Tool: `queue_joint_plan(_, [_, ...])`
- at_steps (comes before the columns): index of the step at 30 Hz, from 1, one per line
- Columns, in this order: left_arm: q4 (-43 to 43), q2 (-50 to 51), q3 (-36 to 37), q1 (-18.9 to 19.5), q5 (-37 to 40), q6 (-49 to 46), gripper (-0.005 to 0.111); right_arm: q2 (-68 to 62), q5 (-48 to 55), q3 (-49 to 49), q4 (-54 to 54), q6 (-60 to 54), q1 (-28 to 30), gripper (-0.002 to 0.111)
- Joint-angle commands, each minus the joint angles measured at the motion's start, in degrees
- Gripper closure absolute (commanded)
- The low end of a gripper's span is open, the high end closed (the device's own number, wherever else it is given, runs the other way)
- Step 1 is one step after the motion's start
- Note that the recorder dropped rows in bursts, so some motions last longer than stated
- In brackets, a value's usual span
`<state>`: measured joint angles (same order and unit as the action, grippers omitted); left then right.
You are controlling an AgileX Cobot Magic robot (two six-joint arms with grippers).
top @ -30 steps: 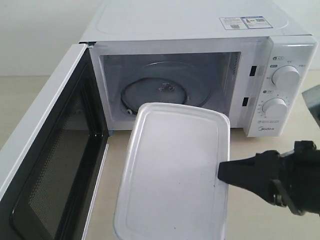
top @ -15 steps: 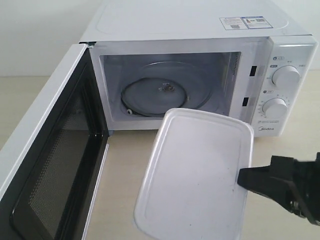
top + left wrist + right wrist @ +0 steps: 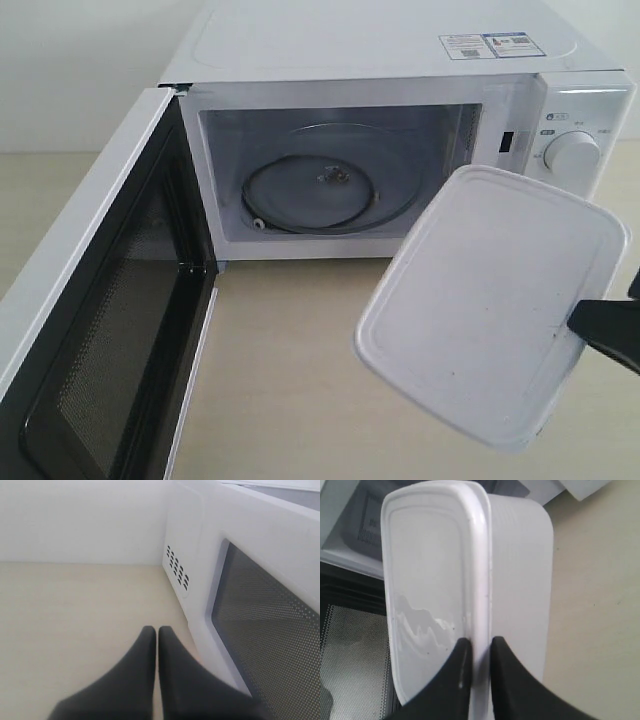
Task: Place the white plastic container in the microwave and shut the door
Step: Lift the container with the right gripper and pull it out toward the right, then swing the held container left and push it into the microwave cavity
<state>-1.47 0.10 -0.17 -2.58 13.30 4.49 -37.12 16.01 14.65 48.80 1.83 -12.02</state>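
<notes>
Now grips rim of rectangular translucent-white plastic container (image 3: 495, 300) in black right gripper (image 3: 477, 647), swung rightward off cavity of white boxy microwave (image 3: 380, 50); needs recentring. Holds black left gripper (image 3: 157, 635) pinched together.

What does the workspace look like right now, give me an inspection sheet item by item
Surface: pale beige table, with the microwave standing on it.
Job's things: white plastic container, lid on, held tilted off the table, outside the cavity, in front of the control panel; door swung wide open; turntable bare.
Clutter: nothing seen.
Grippers: right claw shut on the container's rim; left claw shut, empty, beside the door's outer face.
Cables: nothing seen.
Surroundings: plain white wall behind.
</notes>
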Motion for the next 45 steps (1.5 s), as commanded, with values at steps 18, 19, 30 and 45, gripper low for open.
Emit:
queue_joint_plan(18, [-0.1, -0.1, 0.2, 0.2, 0.1, 0.4, 0.103, -6.8, -37.9, -8.7, -31.7, 48.1, -23.2, 0.108])
queue_joint_plan(19, [-0.1, -0.1, 0.2, 0.2, 0.1, 0.4, 0.103, -9.0, -40.2, -8.7, -33.2, 49.7, -23.4, 0.108])
queue_joint_plan(30, [-0.1, -0.1, 0.2, 0.2, 0.1, 0.4, 0.103, -32.6, -59.3, -7.4, -36.0, 56.7, -24.6, 0.108])
queue_joint_plan(45, [-0.1, -0.1, 0.2, 0.2, 0.0, 0.4, 0.103, -51.6, -59.9, 8.1, -32.4, 57.6, -24.6, 0.108])
